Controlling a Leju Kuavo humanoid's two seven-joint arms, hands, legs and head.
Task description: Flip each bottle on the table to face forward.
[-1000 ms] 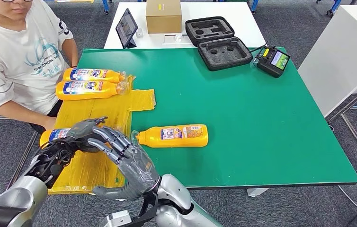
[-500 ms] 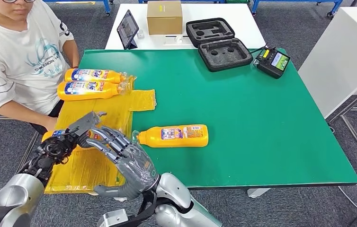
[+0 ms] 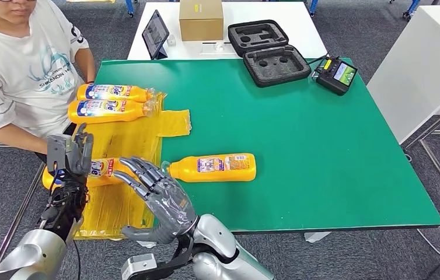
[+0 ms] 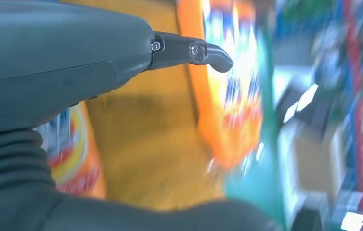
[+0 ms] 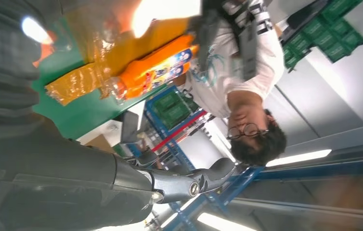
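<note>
Since the earlier frame my left hand (image 3: 69, 153) has swung from lying over the near bottle to standing upright, fingers pointing up and slightly spread, grasping nothing. That near bottle (image 3: 98, 169), which my fingers covered before, now lies uncovered with its label facing up, on the yellow plastic sheet (image 3: 125, 135), seen behind and beside my left fingers; I cannot tell whether they are touching it. My right hand (image 3: 156, 195) remains released too, fingers fanned out above the sheet's near edge, with its fingertips (image 3: 129, 162) high above that bottle's neck end and not gripping it.

Well below and past my right fingertips, on the green table (image 3: 322, 151), lies another orange bottle (image 3: 213, 167) on its side, cap toward my fingers. Well beyond my left fingers, at the sheet's far end, two more bottles (image 3: 110, 102) lie side by side, caps pointing toward the table's middle. My left wrist view is blurred and shows orange bottle shapes on yellow.

A person (image 3: 16, 70) in a white T-shirt sits at the table's left side, close to the far pair. Farther off sit a black foam case (image 3: 269, 52), a handheld controller (image 3: 337, 74), a tablet (image 3: 155, 34) and a cardboard box (image 3: 201, 20).
</note>
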